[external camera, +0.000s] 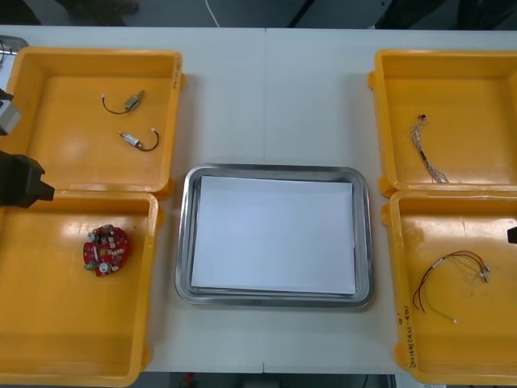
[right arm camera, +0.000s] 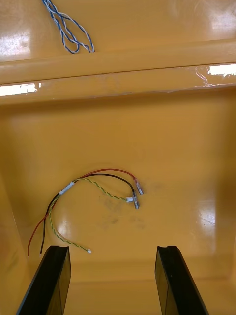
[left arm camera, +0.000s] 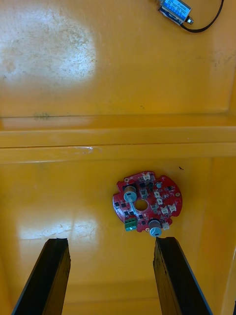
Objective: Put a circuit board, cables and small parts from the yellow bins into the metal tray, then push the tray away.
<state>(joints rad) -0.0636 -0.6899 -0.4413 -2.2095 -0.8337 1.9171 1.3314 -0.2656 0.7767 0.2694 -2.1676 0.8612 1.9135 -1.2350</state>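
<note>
Listing from the largest, we enter the table (external camera: 266, 89), its sides cut off by the front view. Next come four yellow bins, each cropped at an outer edge: the far left bin (external camera: 65, 153), the near left bin (external camera: 65, 331), the far right bin (external camera: 477, 89) and the near right bin (external camera: 468, 347). Between them sits the metal tray (external camera: 184, 242), white inside. The left gripper (left arm camera: 110, 278) hangs over the near left bin, fingers spread wide and gripping nothing; in the front view we see just a dark piece of that arm at the edge. The right gripper (right arm camera: 115, 280) hangs over the near right bin, likewise spread and bare. The circuit board (left arm camera: 147, 202) lies flat on the near left bin's floor, just beyond the left fingertips and apart from them. The red, black and yellow cable (right arm camera: 93, 194) lies loose beyond the right fingers. The blue and white cable (right arm camera: 69, 29) lies in the far right bin, one end out of frame. Two small metal parts (external camera: 135, 100) with black leads lie in the far left bin; we cannot tell their kind.
</note>
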